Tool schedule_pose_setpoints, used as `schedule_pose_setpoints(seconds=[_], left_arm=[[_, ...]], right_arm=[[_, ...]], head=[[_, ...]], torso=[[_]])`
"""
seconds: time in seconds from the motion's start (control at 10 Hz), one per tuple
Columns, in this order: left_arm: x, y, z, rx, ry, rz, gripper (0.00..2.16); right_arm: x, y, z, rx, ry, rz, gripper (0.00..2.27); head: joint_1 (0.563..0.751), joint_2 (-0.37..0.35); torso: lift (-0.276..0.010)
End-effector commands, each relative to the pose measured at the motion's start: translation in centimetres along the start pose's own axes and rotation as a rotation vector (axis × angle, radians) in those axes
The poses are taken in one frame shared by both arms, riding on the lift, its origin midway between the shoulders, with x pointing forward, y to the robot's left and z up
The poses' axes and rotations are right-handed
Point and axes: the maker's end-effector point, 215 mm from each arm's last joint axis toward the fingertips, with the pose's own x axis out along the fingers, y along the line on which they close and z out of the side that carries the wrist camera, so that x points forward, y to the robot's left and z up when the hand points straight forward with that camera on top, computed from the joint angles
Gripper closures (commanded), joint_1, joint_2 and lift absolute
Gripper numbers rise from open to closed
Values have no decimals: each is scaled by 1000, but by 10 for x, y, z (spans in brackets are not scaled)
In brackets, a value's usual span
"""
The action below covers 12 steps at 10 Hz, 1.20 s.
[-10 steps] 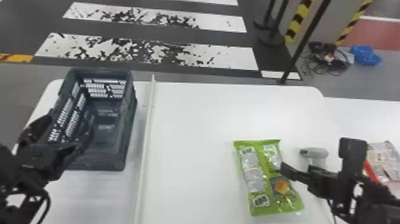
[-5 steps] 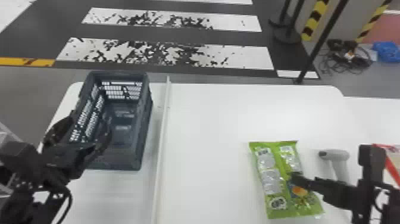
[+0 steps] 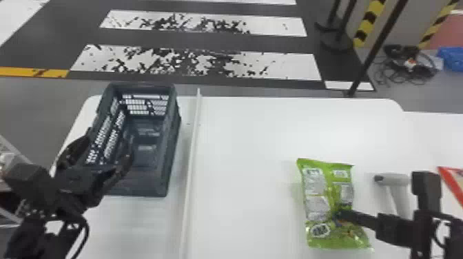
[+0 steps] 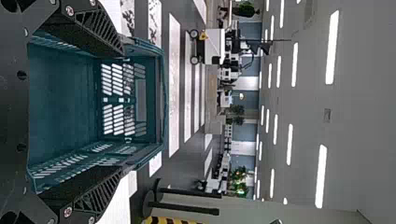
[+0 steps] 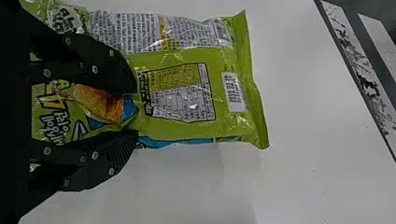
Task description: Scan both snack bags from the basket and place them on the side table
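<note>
One snack bag (image 3: 325,186) lies under the right gripper (image 3: 339,214).

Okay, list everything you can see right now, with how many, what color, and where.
snack bag: 1, green, right half of the table
basket: 1, dark blue-grey, table's left end
handheld scanner: 1, grey, right of the bag
red-edged item: 1, far right edge
table: at least 1, white, underneath
long strip: 1, white, just right of the basket
posts: at least 3, black, behind the table
cables: a heap, mostly black, floor behind right
blue item: 1, beside the cables
floor stripes: several, white, beyond the table
ceiling lights: many, white, overhead
left end effector: 1, black, open over the basket
right end effector: 1, black, at the bag
</note>
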Motion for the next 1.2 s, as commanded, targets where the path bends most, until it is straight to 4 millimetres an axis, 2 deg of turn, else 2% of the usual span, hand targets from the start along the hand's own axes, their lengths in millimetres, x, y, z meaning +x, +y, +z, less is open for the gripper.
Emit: schedule_pose_setpoints(seconds=[0.0, 0.3, 0.5, 0.6, 0.7, 0.8, 1.0, 1.1], left_arm=[[0, 0, 0, 0, 1, 0, 137], [-1, 0, -1, 0, 2, 2, 137], [-2, 1, 0, 1, 0, 3, 140], [-2, 1, 0, 1, 2, 3, 140], [-2, 2, 1, 2, -1, 4, 140], [-3, 2, 1, 2, 0, 4, 140], [-3, 2, 1, 2, 0, 4, 140], [-3, 2, 0, 2, 2, 4, 140]], right_arm=[[-6, 0, 3, -4, -13, -4, 2256], [-46, 7, 36, 28, -122, 29, 2260], [-76, -7, 74, 67, -236, 29, 2260], [-91, -24, 97, 83, -299, -5, 2260], [-108, -50, 125, 76, -391, -79, 2256], [-122, -77, 145, 109, -456, -142, 2260], [-147, -135, 171, 192, -575, -301, 2260], [-152, -162, 174, 242, -602, -373, 2260]], head=[[695, -25], [695, -32], [695, -54], [695, -76], [695, -92], [695, -137], [695, -212], [695, -261]], torso=[[-75], [-75], [-75], [-75], [-75], [-75], [-75], [-75]])
